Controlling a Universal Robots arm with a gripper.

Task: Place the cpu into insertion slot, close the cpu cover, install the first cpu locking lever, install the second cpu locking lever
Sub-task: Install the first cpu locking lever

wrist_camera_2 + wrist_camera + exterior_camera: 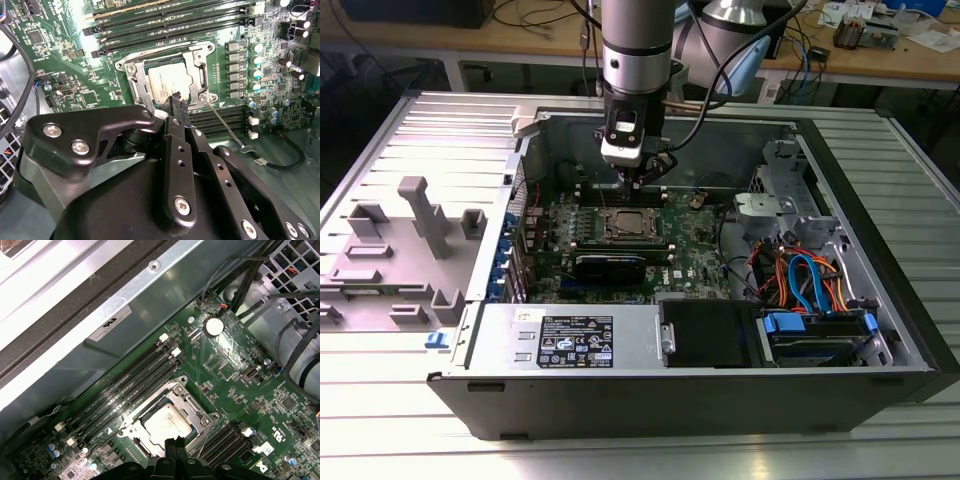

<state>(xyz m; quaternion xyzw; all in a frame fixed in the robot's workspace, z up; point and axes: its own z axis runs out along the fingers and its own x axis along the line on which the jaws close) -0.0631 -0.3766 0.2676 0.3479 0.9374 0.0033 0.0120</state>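
Exterior view: bright, even light from overhead. Pale sheen on the ribbed metal counter (640,455) along the lower frame. The computer case (880,330) interior is darker, with its black parts lost in shade.

Second wrist view: hard white glare on the green motherboard (75,30) beside the memory slots (165,20), print washed out there. The cpu (172,82) top flares pale. The black tool (178,102) shows soft edge highlights.

First wrist view: the case wall (165,295) gleams, and the counter beyond it is blown to white.

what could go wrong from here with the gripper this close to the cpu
The gripper tips hang right at the edge of the cpu and cpu cover; a slip could scrape the chip or the motherboard. One locking lever stands out sideways, seemingly unlatched, so the cover may not be clamped and the cpu could shift if nudged.
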